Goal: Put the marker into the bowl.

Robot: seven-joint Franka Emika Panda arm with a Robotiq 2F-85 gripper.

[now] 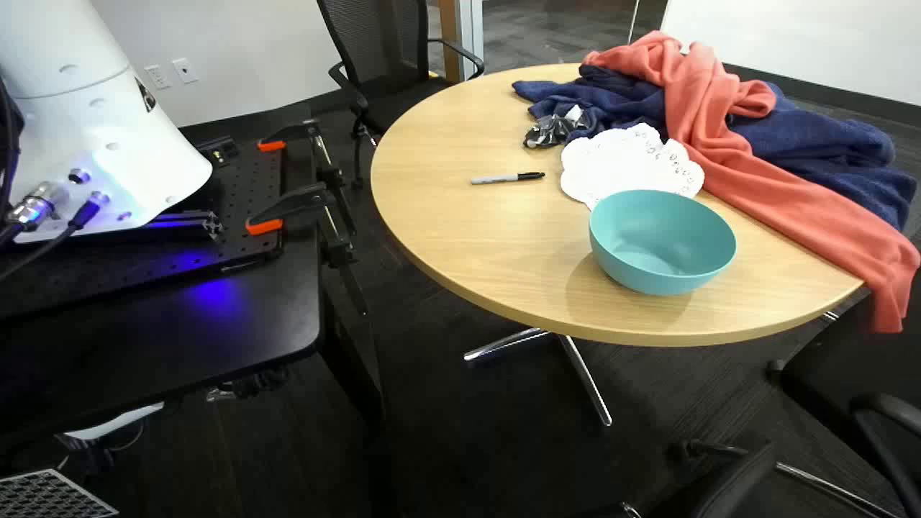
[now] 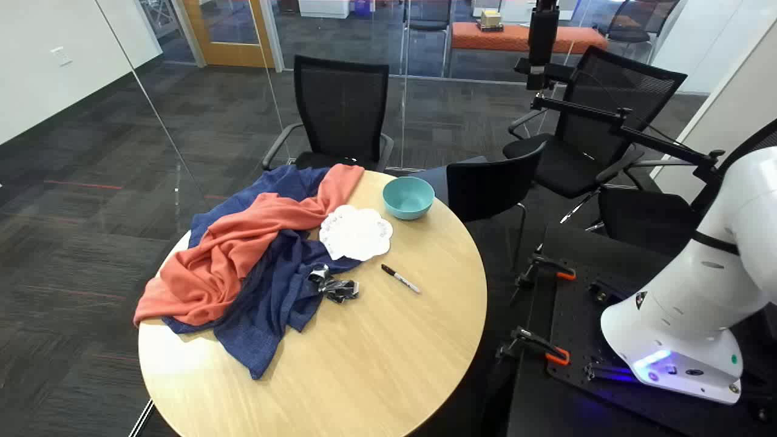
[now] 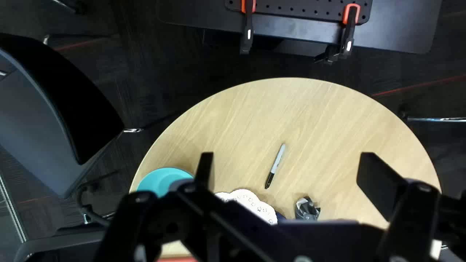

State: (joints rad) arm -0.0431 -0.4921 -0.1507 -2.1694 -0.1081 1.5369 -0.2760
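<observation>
The marker is a thin light-grey pen with a black cap. It lies flat on the round wooden table in both exterior views (image 1: 506, 178) (image 2: 400, 278) and in the wrist view (image 3: 276, 165). The teal bowl stands upright near the table's edge in both exterior views (image 1: 662, 248) (image 2: 408, 198); its inside looks empty. In the wrist view the bowl (image 3: 162, 180) is partly hidden behind the left finger. My gripper (image 3: 287, 160) is open with nothing between its fingers. It is high above the table, and the marker shows between the fingers. The gripper is outside the first exterior view but visible in the second.
A white scalloped doily (image 1: 626, 169) lies between marker and bowl. A crumpled black wrapper (image 2: 340, 290) lies by navy cloth (image 2: 267, 340) and coral cloth (image 2: 243, 230). Chairs (image 2: 495, 188) stand around the round table (image 1: 468, 237). Orange-tipped clamps (image 2: 540, 346) stick out from the robot's black table.
</observation>
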